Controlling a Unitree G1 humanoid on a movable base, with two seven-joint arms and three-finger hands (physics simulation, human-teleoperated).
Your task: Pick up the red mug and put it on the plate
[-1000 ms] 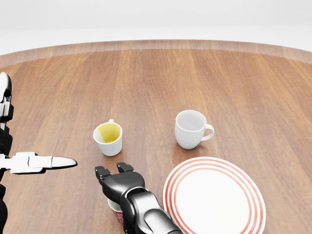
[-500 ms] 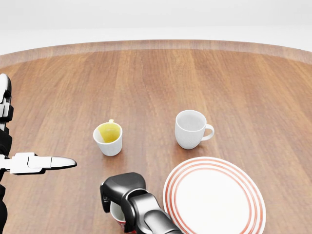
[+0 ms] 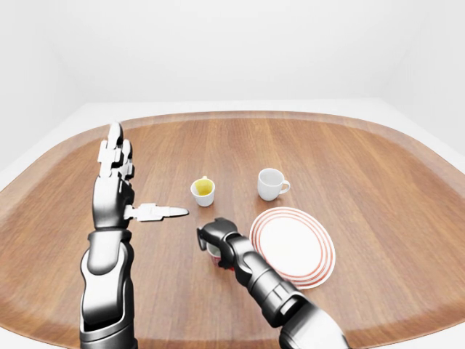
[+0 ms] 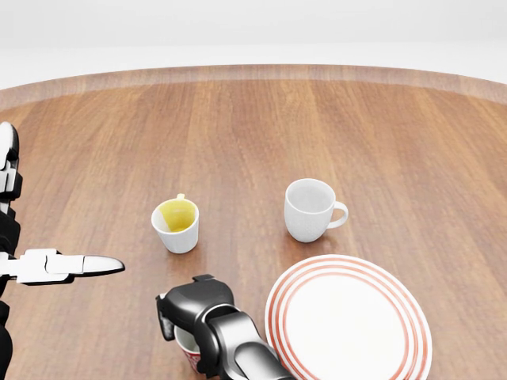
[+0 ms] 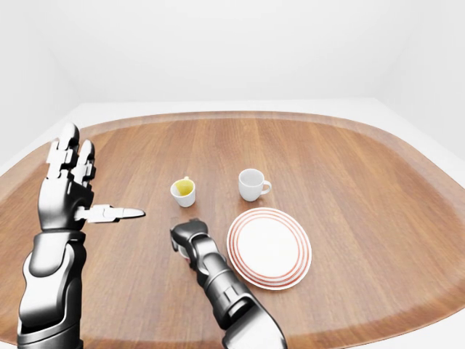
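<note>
A: Logging occlusions first. What is hidden?

B: Most of the red mug [image 4: 190, 354]. In the head view only a sliver of white inner rim and a red patch of wall show under the right hand [image 4: 190, 313], near the bottom edge. Its handle cannot be made out, and the forearm covers its right side. In the left-eye view a little red shows beneath the same hand. The left hand [image 3: 115, 183] is cut off by the left edge of the head view; only its pale thumb pointing right shows fully there.

A: Mug relative to the fingers?

B: Directly below the right fingers [image 4: 167, 310], which are curled down over the rim, clenched around the mug's top. The mug sits on the wooden table [image 4: 253, 134], just left of the plate [image 4: 348, 321]; whether it touches the plate's rim I cannot tell. The plate lies to the right of the right fingers, with nothing on it.

A: Left hand state?

B: Released. Fingers upright and spread, thumb out sideways, grasping nothing, well apart from the mug.

A: Counts?

B: Three cups: one red mug, one white mug [image 4: 310, 209] with its handle to the right, one small white cup with a yellow inside [image 4: 177, 224]. One plate, white with red rings. Both other cups stand above the right fingers in the head view.
</note>
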